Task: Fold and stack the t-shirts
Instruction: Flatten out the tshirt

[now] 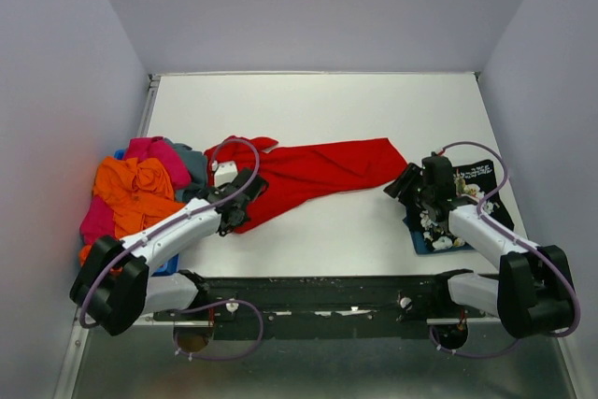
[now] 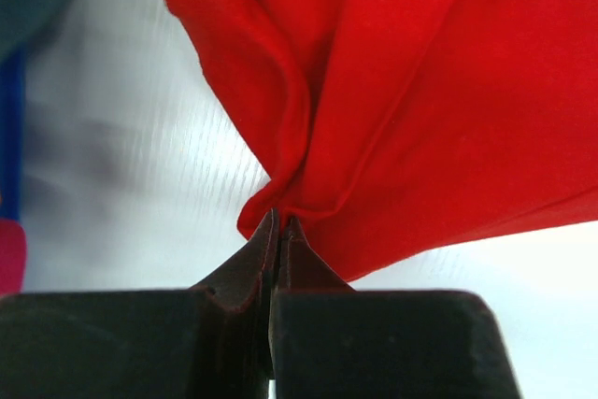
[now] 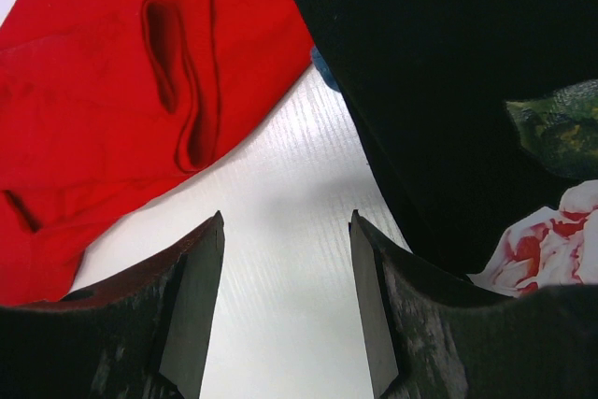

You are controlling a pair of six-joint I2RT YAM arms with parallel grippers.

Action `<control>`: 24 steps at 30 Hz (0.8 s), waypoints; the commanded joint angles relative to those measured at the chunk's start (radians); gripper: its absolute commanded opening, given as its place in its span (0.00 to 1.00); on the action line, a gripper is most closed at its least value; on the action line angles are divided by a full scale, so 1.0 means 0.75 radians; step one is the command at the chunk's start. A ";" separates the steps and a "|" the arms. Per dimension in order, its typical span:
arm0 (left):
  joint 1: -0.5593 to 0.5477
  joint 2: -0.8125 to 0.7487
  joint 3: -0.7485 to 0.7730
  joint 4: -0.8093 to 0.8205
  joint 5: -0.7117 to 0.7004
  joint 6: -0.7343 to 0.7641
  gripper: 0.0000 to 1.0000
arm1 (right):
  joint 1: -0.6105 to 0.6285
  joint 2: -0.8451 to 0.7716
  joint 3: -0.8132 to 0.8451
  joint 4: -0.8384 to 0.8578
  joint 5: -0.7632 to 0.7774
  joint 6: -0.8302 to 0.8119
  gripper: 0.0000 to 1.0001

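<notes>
Your bright red cloth t-shirt (image 1: 318, 175) lies rumpled between your grippers, one edge pinched tight in your left gripper (image 2: 278, 231). Your right gripper (image 3: 285, 296) hangs apart and empty. Just beside it, the black floral-print tee (image 1: 472, 203) looks folded. Outboard of your left gripper sits the heap of orange, pink and teal tees (image 1: 140, 184), unfolded. Early days, I'd judge.

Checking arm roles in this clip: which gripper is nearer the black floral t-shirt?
Right. The right gripper hovers open just beside the black floral t-shirt; the left gripper is far off to the left, shut on the red t-shirt.
</notes>
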 commanded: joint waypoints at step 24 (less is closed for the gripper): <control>0.063 0.412 0.556 0.127 -0.214 0.196 0.66 | -0.004 0.014 -0.038 0.053 -0.058 -0.006 0.64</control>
